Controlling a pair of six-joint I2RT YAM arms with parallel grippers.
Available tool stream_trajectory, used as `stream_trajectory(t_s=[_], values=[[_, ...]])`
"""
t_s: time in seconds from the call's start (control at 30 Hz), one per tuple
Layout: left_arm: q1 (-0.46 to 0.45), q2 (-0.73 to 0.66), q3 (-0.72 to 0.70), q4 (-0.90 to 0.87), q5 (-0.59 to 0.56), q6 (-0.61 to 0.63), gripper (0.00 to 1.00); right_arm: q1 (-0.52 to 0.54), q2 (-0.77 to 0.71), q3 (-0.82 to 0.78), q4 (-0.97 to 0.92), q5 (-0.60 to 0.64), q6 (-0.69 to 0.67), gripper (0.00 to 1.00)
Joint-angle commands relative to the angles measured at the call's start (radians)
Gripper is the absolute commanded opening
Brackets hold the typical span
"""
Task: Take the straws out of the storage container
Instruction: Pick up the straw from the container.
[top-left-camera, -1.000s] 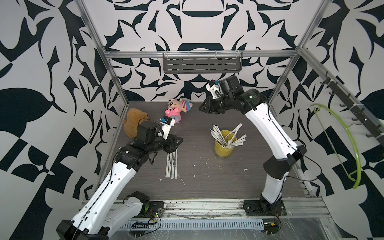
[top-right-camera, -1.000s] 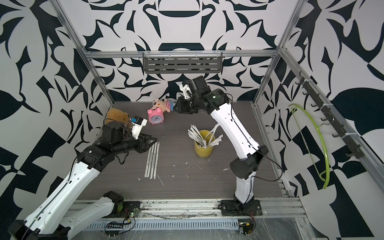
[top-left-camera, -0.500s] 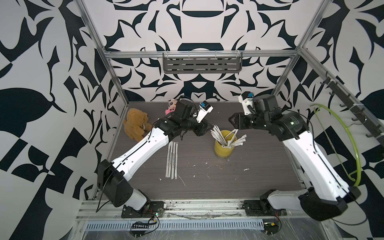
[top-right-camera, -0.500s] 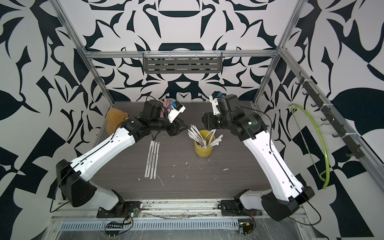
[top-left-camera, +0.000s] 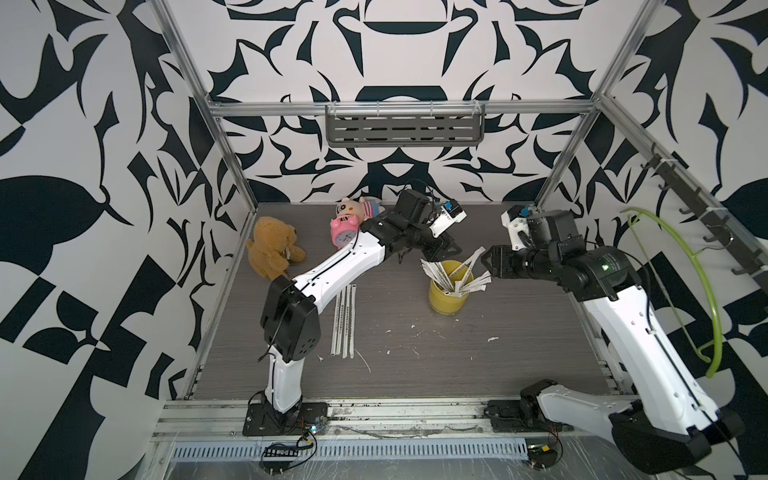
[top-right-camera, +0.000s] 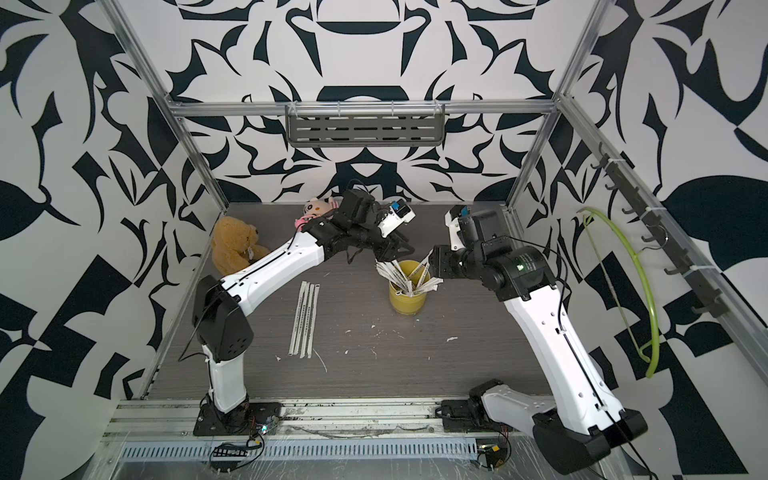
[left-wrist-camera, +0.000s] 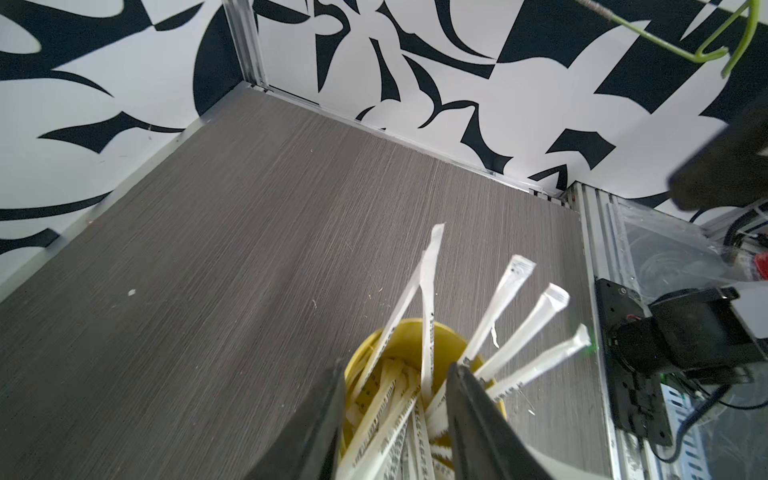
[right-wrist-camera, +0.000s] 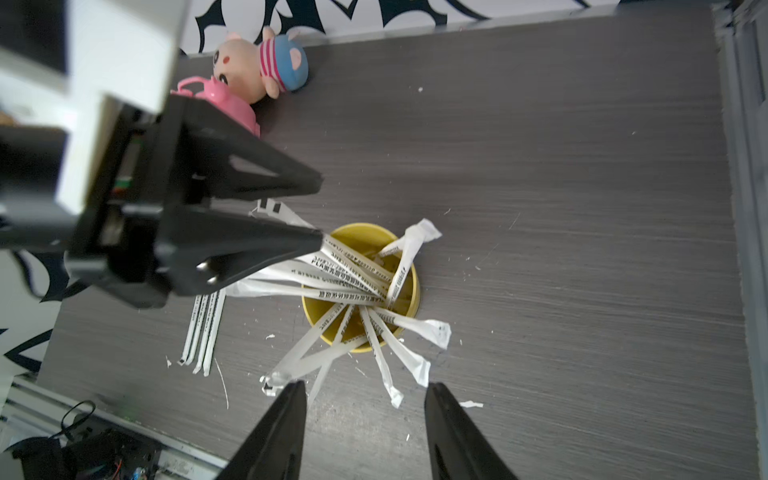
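Yellow cup (top-left-camera: 446, 299), one, frame centre; roughly dozen straws (top-left-camera: 434, 270) inside, four flat straws (top-left-camera: 344, 320) left. My left gripper (left-wrist-camera: 397, 370) spread astride straws, right gripper (right-wrist-camera: 365, 386) spread, empty.

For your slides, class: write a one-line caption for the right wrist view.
Open left gripper and open right gripper flank wrapped straws fanned out of the yellow cup.

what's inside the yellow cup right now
A bundle of white paper-wrapped straws stands in the yellow cup, tops fanning out over its rim. Their lower ends and the cup's bottom are hidden by the bundle itself.
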Motion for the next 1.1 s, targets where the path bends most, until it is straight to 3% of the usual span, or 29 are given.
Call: stream_trajectory(t_s=[0.0,0.73,0.9,1.07], values=[[-0.018,0.051,0.064,-0.066,0.034,0.059,0.45,-0.002,-0.038,-0.033,0.035,-0.044,0.008,0.50],[-0.062,0.188,0.139,-0.086,-0.033,0.179,0.33,-0.002,-0.073,-0.122,0.089,-0.078,0.021,0.45],[-0.069,0.213,0.171,-0.118,-0.059,0.199,0.21,-0.003,-0.083,-0.126,0.104,-0.082,0.020,0.44],[-0.077,0.209,0.170,-0.122,-0.090,0.223,0.17,-0.002,-0.084,-0.125,0.111,-0.088,0.023,0.44]])
